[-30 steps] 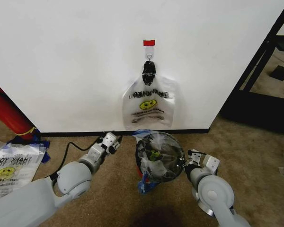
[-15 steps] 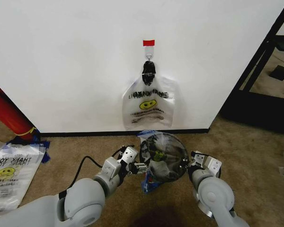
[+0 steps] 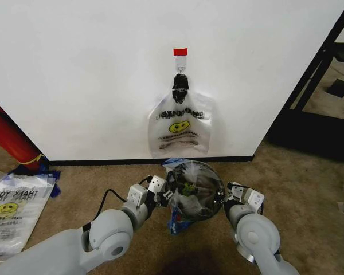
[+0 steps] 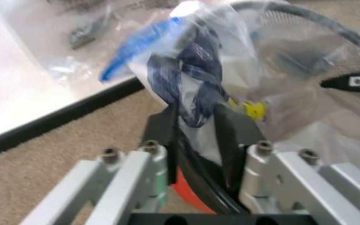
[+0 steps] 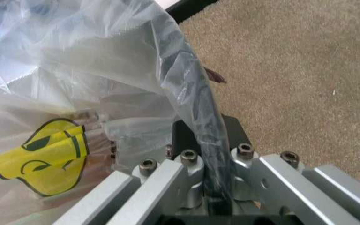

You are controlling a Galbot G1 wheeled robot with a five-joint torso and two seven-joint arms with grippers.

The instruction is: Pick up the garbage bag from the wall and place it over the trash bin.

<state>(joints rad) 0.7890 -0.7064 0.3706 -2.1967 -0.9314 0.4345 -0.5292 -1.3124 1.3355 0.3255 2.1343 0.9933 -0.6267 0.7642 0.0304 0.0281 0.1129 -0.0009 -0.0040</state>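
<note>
Both arms reach low to the trash bin [image 3: 196, 189], which stands on the brown carpet [image 3: 309, 183] below the wall [image 3: 74, 74]. The left claw [image 3: 164, 195] pinches the garbage bag [image 3: 190, 182] and rim on one side. The right claw [image 3: 226, 199] clenches film and rim opposite. Like bags [image 3: 180, 127] hang above the bin.

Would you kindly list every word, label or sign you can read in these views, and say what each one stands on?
"THANK YOU": on the flat bags on the carpet, beside a yellow smiley.
Black print over a smiley on the bags clipped to the wall: "THANK YOU", mirrored.
Garbage bag on the trash bin: a yellow smiley, no readable words.
</note>
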